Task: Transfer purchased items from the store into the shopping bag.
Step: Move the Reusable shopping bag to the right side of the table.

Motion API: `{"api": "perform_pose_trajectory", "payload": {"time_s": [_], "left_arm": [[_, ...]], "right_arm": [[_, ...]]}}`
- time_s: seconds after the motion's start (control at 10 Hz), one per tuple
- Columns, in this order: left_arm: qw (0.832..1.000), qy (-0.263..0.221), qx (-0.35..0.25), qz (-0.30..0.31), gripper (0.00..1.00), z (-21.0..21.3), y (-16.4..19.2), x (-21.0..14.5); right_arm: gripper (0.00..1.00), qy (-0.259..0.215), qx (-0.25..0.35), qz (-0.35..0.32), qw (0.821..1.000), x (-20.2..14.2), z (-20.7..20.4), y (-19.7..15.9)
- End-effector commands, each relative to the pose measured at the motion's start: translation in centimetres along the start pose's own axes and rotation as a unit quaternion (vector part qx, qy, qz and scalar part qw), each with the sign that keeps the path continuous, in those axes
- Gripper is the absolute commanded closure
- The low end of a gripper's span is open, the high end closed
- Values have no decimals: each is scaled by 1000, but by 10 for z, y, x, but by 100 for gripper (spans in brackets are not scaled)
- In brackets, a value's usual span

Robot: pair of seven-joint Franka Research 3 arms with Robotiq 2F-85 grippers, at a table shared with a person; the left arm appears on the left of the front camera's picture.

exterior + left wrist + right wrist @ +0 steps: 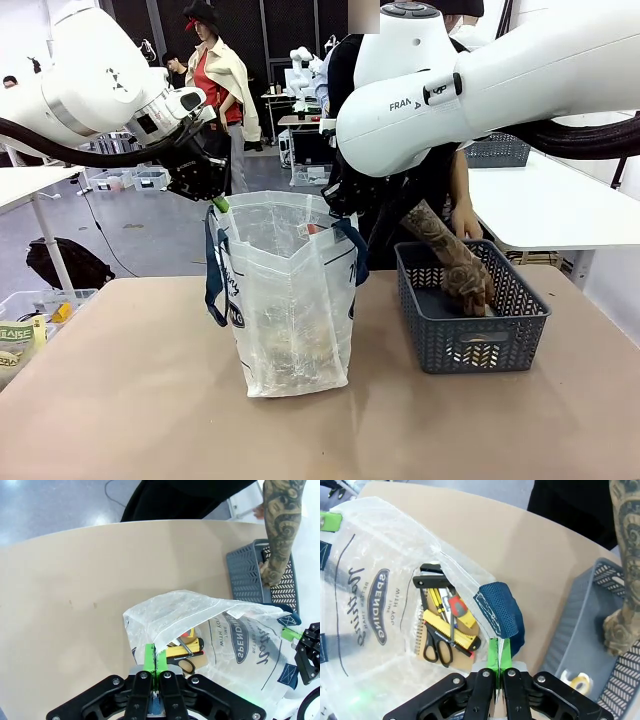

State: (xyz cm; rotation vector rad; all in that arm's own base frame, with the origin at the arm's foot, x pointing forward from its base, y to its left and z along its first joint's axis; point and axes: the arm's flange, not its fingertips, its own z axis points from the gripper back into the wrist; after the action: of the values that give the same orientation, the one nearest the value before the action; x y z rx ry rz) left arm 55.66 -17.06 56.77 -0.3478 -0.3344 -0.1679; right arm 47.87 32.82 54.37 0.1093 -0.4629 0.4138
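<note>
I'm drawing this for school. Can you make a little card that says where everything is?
bag: upright on table, mouth held open
left fingers: shut on bag rim
right fingers: shut on bag rim by handle
in bag: scissors, yellow cutter
basket: right of bag
person's hand: inside basket

L gripper (155, 661) jaws clamped, R gripper (499, 653) likewise, both wrists angled down
</note>
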Motion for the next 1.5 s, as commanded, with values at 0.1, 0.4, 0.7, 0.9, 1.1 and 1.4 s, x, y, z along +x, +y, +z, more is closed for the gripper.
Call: {"api": "perform_pose_trajectory", "payload": {"time_s": [0.1, 0.4, 0.7, 0.9, 1.1, 1.4], "left_arm": [[1000, -4, 1, 6, 100, 5, 1, -1], [1000, -4, 1, 6, 100, 5, 1, -1], [1000, -4, 1, 6, 100, 5, 1, -1], [1000, -4, 1, 6, 100, 5, 1, -1], [1000, -4, 1, 6, 100, 5, 1, -1], [1000, -4, 1, 6, 100, 5, 1, -1]], "right_arm": [[100, -2, -1, -3, 1000, -1, 1, -2], [100, -2, -1, -3, 1000, -1, 1, -2], [100, -2, -1, -3, 1000, -1, 1, -2], [100, -2, -1, -3, 1000, -1, 1, -2], [100, -2, -1, -3, 1000, -1, 1, -2], [100, -2, -1, -3, 1000, -1, 1, -2]]}}
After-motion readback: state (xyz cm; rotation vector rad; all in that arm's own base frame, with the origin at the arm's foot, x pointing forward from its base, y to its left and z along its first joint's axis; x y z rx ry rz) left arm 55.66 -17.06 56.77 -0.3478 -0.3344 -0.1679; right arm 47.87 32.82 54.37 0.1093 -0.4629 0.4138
